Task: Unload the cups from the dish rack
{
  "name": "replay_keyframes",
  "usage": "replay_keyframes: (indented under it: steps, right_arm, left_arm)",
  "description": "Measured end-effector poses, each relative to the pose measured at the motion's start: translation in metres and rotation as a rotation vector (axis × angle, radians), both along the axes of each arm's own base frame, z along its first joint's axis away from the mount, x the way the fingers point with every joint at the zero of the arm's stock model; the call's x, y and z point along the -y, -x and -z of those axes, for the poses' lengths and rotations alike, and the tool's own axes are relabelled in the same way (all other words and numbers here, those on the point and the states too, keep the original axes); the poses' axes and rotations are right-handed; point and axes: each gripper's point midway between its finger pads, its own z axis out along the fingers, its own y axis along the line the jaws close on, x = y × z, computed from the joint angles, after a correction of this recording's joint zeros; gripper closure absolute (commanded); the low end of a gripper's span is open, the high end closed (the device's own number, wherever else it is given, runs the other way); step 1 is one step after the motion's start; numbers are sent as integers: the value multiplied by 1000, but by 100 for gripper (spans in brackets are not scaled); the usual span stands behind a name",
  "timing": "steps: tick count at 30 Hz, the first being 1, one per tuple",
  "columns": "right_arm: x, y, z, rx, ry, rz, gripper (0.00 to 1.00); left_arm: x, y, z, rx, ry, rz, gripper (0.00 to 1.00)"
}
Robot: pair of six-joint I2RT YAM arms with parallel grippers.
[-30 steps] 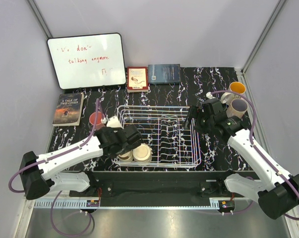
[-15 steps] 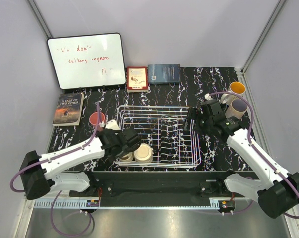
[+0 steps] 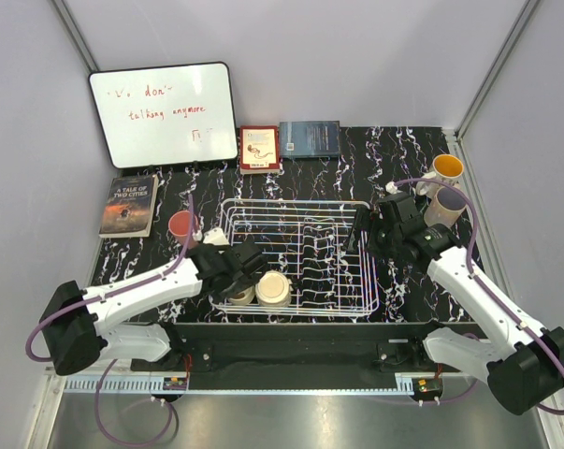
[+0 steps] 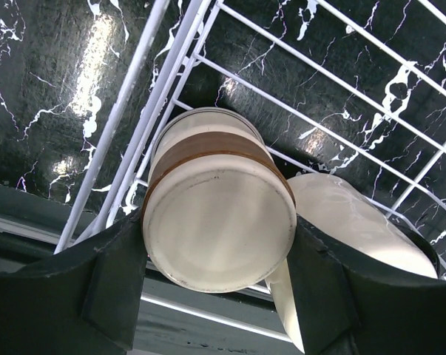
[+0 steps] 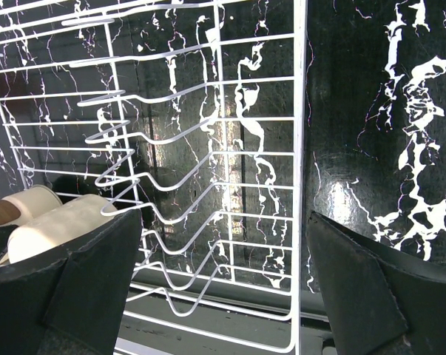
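— Which step are you on?

— Taking hold of the banded cream cup (image 4: pixel 215 159). It sits upside down in the near left corner of the dish rack (image 3: pixel 300 204). My left pincer (image 4: pixel 219 248) straddles it, a finger against each side. I can't tell whether they are biting.

— And your other arm?

— My right pincer (image 5: pixel 223 222) hangs wide open and empty over the rack's right end.

— What does the next move need?

— I'd say a firm squeeze, then a straight lift clear of the rim wire. I must not nudge the plain cream cup (image 4: pixel 348 222) just beside it. Then I'd set it on the tabletop (image 3: pixel 122 248), perhaps near the pink tumbler (image 3: pixel 181 224).
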Motion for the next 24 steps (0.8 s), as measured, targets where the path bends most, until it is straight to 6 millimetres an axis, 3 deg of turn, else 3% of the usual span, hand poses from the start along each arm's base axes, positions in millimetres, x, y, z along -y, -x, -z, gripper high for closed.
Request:
replay_keyframes:
  steps: [4, 7, 13, 17, 21, 24]
  right_arm:
    - [0, 0, 0, 0, 0, 0, 0]
    - [0, 0, 0, 0, 0, 0, 0]
    - [-1, -1, -9, 24, -12, -1, 0]
    - [-4, -7, -30, 79, -39, -2, 0]
    - [-5, -8, -48, 128, -65, -8, 0]
    - [-8, -7, -58, 148, -91, -20, 0]
  left_arm:
    - [1, 0, -4, -2, -7, 19, 100]
    - [6, -3, -19, 14, -3, 57, 100]
    - [36, -30, -94, 158, 81, 168, 100]
    - [64, -46, -147, 285, 169, 276, 100]
    - [81, -56, -167, 383, 247, 369, 100]
    - [83, -62, -170, 435, 352, 398, 100]
